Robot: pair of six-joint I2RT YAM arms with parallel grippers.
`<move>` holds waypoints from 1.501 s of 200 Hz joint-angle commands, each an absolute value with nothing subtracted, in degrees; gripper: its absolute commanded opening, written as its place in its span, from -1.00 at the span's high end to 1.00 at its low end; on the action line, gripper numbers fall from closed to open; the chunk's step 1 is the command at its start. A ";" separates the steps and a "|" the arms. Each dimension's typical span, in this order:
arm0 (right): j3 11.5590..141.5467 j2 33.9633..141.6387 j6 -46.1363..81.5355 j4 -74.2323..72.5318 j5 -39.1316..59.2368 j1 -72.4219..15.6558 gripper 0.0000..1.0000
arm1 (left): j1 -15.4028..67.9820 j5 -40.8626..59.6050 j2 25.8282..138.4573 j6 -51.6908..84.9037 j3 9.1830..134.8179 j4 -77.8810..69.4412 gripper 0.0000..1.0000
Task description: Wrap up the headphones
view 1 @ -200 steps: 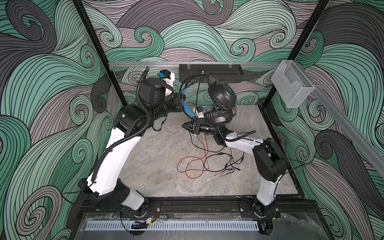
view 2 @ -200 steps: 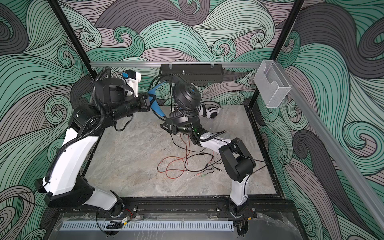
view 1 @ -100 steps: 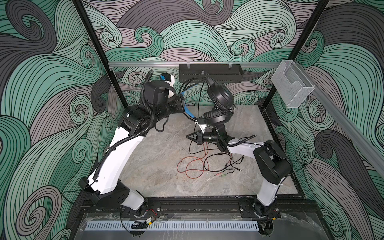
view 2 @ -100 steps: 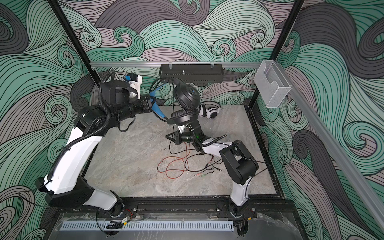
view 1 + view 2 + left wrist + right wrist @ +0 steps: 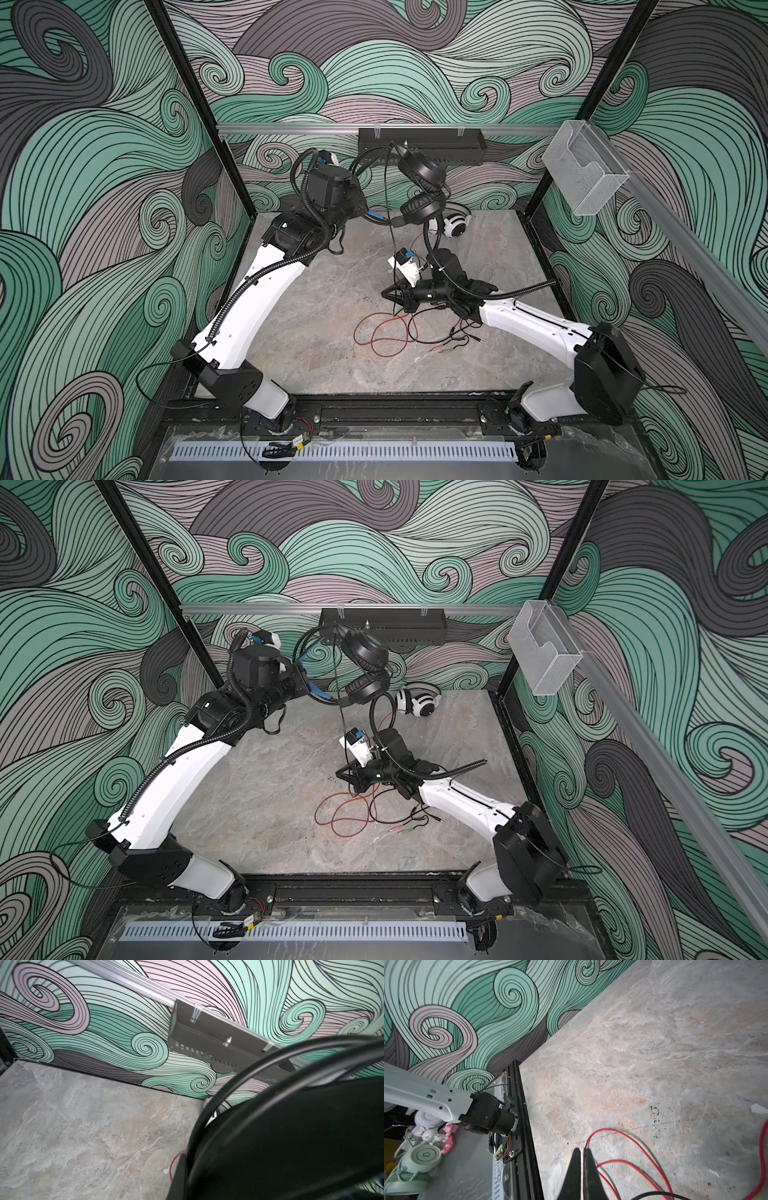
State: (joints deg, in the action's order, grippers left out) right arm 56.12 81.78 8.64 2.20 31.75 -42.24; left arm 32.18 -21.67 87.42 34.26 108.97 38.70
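The marble table (image 5: 316,332) takes up the floor of the cell in both top views. The left arm (image 5: 257,299) rises from the 7 o'clock corner and reaches up toward 12 o'clock. The right arm (image 5: 536,326) comes from the 5 o'clock corner and lies low, pointing toward 9 o'clock across the middle. The black headphones (image 5: 420,176) hang in the air over the table's 12 o'clock edge, their 2 ear cups stacked and the blue-lined headband turned toward 9 o'clock. The left gripper (image 5: 366,211) is clamped tight on that headband; its wrist view is filled only at the lower right by the black headset, so the fingers themselves do not show. The white-and-black headphones (image 5: 455,224) lie on the table at 1 o'clock, near the back wall and apart from both grippers. The red cord (image 5: 604,1129) lies in loose loops at 6 o'clock from the centre, tangled with a black cord (image 5: 654,1193), and the plugs (image 5: 446,350) rest at 5 o'clock. The right gripper (image 5: 385,293) sits low at the centre with its fingertips (image 5: 576,1157) pressed fully together. The red loop passes just beside the tips, and whether any cord is pinched between them I cannot tell.
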 commanded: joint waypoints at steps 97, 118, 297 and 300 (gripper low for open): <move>70.06 76.93 -4.27 36.27 10.69 -52.69 1.00 | 30.65 -38.10 96.51 31.43 107.43 31.99 1.00; 75.42 77.47 -6.63 42.40 5.31 -54.58 1.00 | 31.14 -39.92 95.59 27.03 104.27 30.15 1.00; 109.36 89.12 -25.96 61.29 -22.90 -56.52 1.00 | 39.76 -33.56 76.21 5.06 79.58 31.97 1.00; 109.55 89.07 -26.12 61.30 -23.34 -56.51 1.00 | 39.80 -33.28 75.93 4.97 79.30 32.33 1.00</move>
